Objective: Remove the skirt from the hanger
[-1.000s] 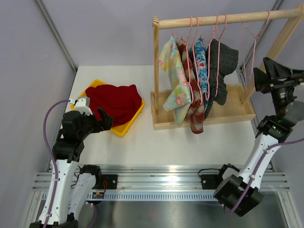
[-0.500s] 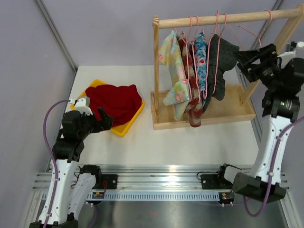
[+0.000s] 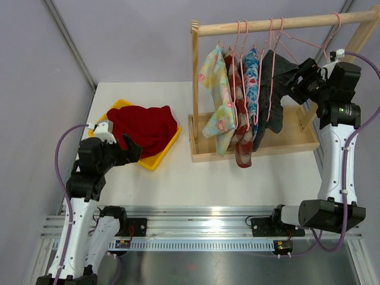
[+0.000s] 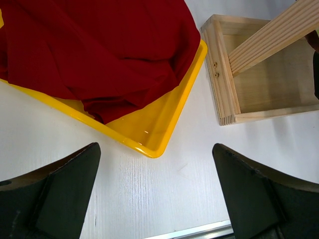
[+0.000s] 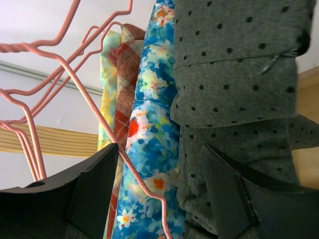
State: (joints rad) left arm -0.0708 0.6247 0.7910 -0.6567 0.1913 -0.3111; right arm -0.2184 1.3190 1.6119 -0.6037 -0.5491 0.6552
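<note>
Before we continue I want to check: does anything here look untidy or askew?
The red cloth is heaped in the yellow tray and spills over its rim. On the rack, the grey dotted garment hangs bunched and lopsided by the right claw.

Overhead, behind; wrists close on tray (image 4: 164, 127), skirt (image 5: 234, 84)

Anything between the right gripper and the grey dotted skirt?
Only a pink wire hanger crosses between the open fingers of the right gripper, over the blue floral garment; the grey dotted skirt hangs alongside, otherwise unblocked.
</note>
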